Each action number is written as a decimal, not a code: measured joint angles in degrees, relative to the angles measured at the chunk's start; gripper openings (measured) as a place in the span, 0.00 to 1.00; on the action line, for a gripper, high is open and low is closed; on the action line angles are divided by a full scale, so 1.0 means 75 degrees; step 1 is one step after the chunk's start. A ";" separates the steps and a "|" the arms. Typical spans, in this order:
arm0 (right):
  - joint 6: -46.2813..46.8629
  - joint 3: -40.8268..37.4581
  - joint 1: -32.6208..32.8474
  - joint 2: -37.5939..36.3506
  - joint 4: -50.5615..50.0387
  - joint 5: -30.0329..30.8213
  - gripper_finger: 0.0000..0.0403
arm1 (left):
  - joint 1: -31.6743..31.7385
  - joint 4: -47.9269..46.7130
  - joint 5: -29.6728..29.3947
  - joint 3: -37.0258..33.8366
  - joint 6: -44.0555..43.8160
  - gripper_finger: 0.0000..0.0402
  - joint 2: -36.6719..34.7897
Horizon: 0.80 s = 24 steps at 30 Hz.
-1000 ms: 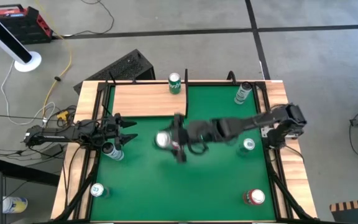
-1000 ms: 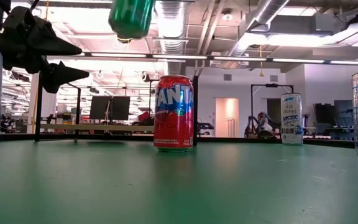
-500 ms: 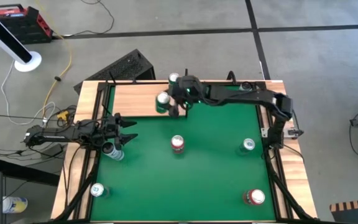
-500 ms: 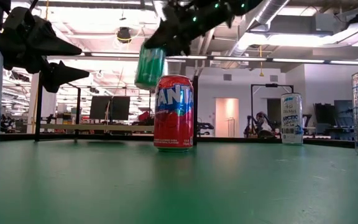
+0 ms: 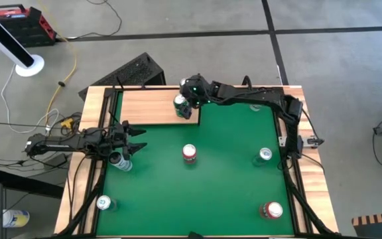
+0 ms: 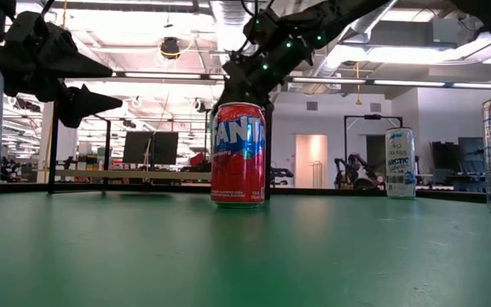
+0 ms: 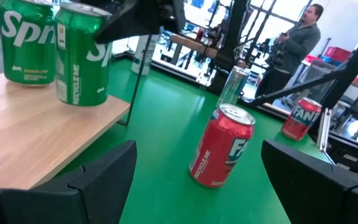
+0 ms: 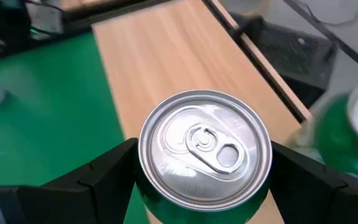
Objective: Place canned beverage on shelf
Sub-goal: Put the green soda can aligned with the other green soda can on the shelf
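Lowered onto the shelf [image 5: 154, 106], right gripper [image 5: 184, 106] clasps the green can [image 5: 180, 101]; left gripper [image 5: 140, 139] gapes.

Ahead of the left gripper [image 7: 197, 186], whose two dark fingers [image 7: 101, 171] stand wide apart with nothing between them, a red can [image 7: 221, 146] stands upright on the green table [image 7: 160, 124], closest to the tool. Off to one side lies the shelf [image 7: 36, 124], a light-wood board, with two green cans on it: the near can [image 7: 82, 53] close to the board's corner, the far can [image 7: 28, 43] just beside it. A dark arm [image 7: 145, 17] reaches over the near can. Farther off stand a slim silver can [image 7: 232, 84] and another red can [image 7: 300, 118]. Beyond the table a person [image 7: 300, 37] stands
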 joint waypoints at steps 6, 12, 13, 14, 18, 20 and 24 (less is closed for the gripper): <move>0.0531 0.0009 0.0057 0.0029 -0.0112 0.0574 0.83 | -0.0002 0.0003 0.0001 0.0000 0.0000 0.83 0.0001; 0.0767 0.0006 0.0236 0.0105 -0.0104 0.1399 0.83 | -0.0002 0.0000 0.0004 0.0000 0.0006 0.83 0.0001; 0.0788 0.0006 0.0277 0.0105 -0.0088 0.1490 0.83 | -0.0002 0.0000 0.0004 0.0000 0.0006 0.83 0.0001; 0.0787 0.0006 0.0316 0.0105 -0.0072 0.1603 0.83 | 0.0001 0.0000 0.0004 0.0000 0.0009 0.83 0.0001; 0.0831 0.0006 0.0423 0.0105 -0.0093 0.1766 0.83 | -0.0002 0.0000 0.0004 0.0000 0.0009 0.83 0.0001; 0.0840 0.0006 0.0459 0.0105 -0.0156 0.1765 0.84 | -0.0002 0.0000 0.0004 0.0000 0.0006 0.83 0.0001; 0.0837 0.0003 0.0508 0.0105 -0.0172 0.1689 0.90 | -0.0001 0.0003 0.0007 0.0000 -0.0006 0.83 0.0001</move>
